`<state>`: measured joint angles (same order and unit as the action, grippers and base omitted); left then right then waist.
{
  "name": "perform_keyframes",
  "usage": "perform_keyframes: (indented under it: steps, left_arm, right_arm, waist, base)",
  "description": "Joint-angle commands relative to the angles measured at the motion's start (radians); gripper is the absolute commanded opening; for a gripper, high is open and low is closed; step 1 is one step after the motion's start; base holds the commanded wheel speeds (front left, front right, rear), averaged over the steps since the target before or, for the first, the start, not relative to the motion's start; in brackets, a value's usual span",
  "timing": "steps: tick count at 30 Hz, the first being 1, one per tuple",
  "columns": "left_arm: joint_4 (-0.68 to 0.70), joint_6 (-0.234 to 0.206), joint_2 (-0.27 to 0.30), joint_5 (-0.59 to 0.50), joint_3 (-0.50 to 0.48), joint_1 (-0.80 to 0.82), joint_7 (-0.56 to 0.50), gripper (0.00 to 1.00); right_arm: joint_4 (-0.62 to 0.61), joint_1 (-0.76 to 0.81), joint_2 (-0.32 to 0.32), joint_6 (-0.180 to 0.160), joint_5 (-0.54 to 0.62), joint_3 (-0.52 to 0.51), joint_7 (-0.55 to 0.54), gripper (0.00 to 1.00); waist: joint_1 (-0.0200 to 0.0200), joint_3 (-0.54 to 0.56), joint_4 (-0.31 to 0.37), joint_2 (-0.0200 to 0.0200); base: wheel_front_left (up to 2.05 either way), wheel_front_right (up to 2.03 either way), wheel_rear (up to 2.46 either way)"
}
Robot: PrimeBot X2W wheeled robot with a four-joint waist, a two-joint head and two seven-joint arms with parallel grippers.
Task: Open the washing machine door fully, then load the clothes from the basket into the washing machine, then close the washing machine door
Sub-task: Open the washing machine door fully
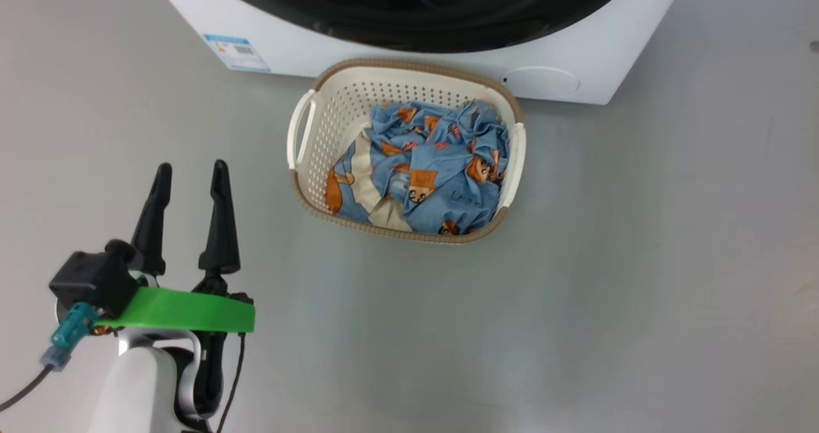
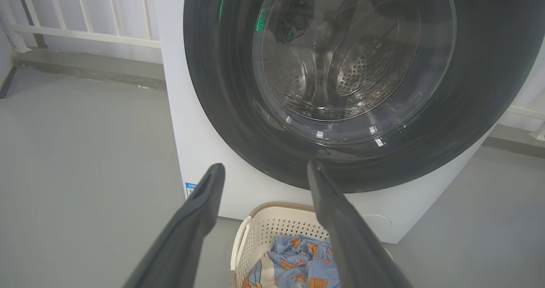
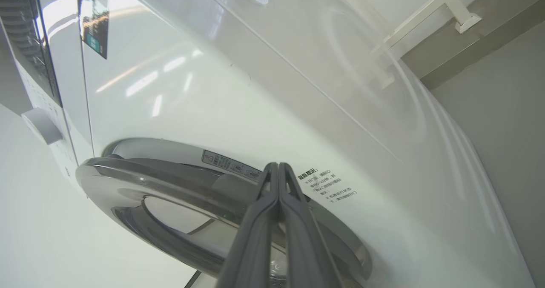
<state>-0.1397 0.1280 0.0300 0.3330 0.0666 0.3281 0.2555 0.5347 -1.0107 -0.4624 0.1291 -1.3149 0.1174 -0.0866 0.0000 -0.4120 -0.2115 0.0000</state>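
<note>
The white washing machine (image 1: 576,68) stands at the top of the head view, its black-rimmed door (image 1: 416,11) cut off by the frame edge. In front of it on the floor sits the cream basket (image 1: 409,65) holding the light blue bear-print clothes (image 1: 435,164). My left gripper (image 1: 192,167) hovers open and empty to the basket's left. In its wrist view the left gripper (image 2: 264,166) faces the door (image 2: 468,88) above the basket (image 2: 272,224). My right gripper (image 3: 277,165) is shut, its tips at the door (image 3: 127,181) rim, by a narrow gap against the machine's front (image 3: 255,88).
Grey floor (image 1: 640,292) spreads around the basket. A white railing (image 2: 85,32) runs behind the machine on the left. A blue label (image 1: 237,50) and a round cover (image 1: 544,80) mark the machine's lower front. A control knob (image 3: 40,126) sits on its panel.
</note>
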Motion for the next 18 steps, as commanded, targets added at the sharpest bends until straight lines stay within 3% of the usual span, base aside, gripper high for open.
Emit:
perform_keyframes:
  steps: [1, 18]
  left_arm:
    - [0.029, 0.003, 0.020, 0.010, -0.027, 0.020, 0.006, 1.00]
    - [0.039, 0.003, 0.020, 0.059, -0.022, 0.050, 0.006, 1.00]
  right_arm:
    - [-0.014, -0.032, -0.008, 0.002, -0.026, 0.018, -0.029, 0.00]
    - [0.077, -0.254, -0.029, 0.002, -0.104, 0.124, -0.220, 0.00]
  waist:
    - [0.0000, -0.025, -0.021, 0.0000]
    - [0.0000, -0.107, -0.070, 0.0000]
  base:
    - [0.00, 0.00, 0.00]
    - [0.00, 0.00, 0.00]
